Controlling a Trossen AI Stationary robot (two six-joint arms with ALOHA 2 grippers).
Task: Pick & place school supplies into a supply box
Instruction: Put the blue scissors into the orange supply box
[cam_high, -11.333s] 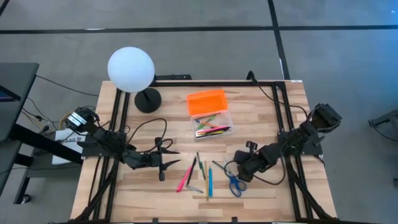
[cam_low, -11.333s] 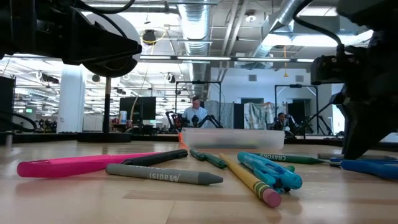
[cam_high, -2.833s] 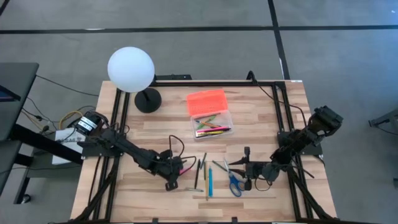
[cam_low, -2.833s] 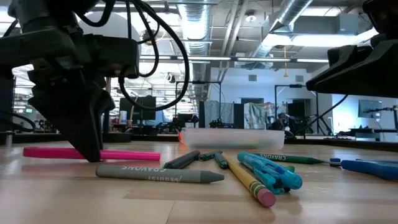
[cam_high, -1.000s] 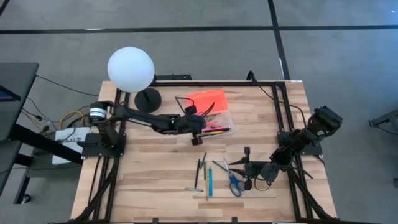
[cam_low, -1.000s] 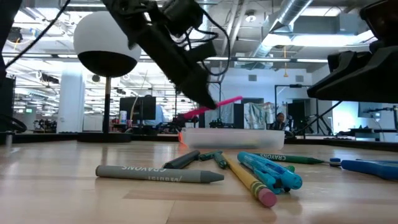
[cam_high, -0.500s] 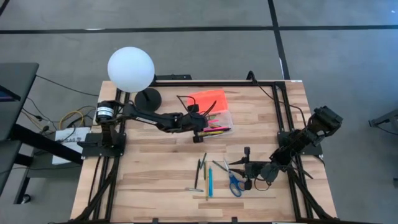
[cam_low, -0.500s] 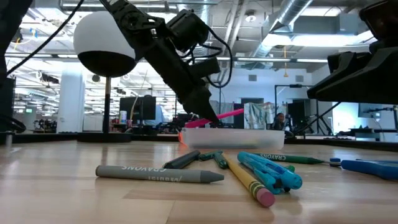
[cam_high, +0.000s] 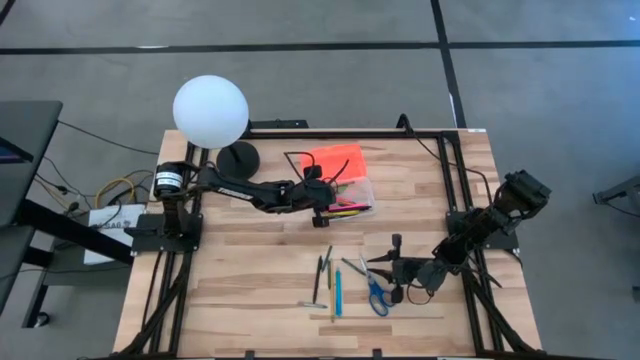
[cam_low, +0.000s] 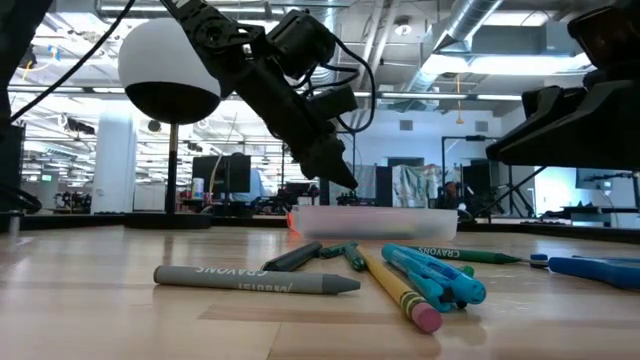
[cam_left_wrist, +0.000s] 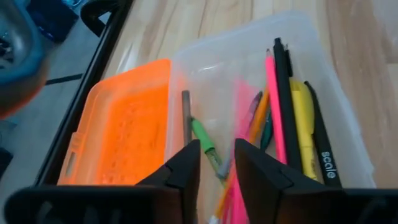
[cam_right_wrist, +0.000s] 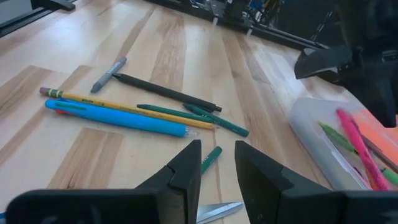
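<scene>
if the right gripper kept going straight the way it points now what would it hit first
Most likely the loose green pen lying just ahead of the right gripper, on the table. The scissors lie right under the jaws, so depth is hard to judge.

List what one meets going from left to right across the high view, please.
White globe lamp → left claw above the clear supply box → loose pens and pencils → blue-handled scissors → right claw.

The box (cam_high: 340, 207) sits mid-desk (cam_high: 240, 290) with pens (cam_left_wrist: 286, 118) inside, its lid (cam_high: 332, 163) behind it, the lamp (cam_high: 211, 112) far left. Loose pens (cam_high: 330, 282) and scissors (cam_high: 376, 292) lie in front.
</scene>
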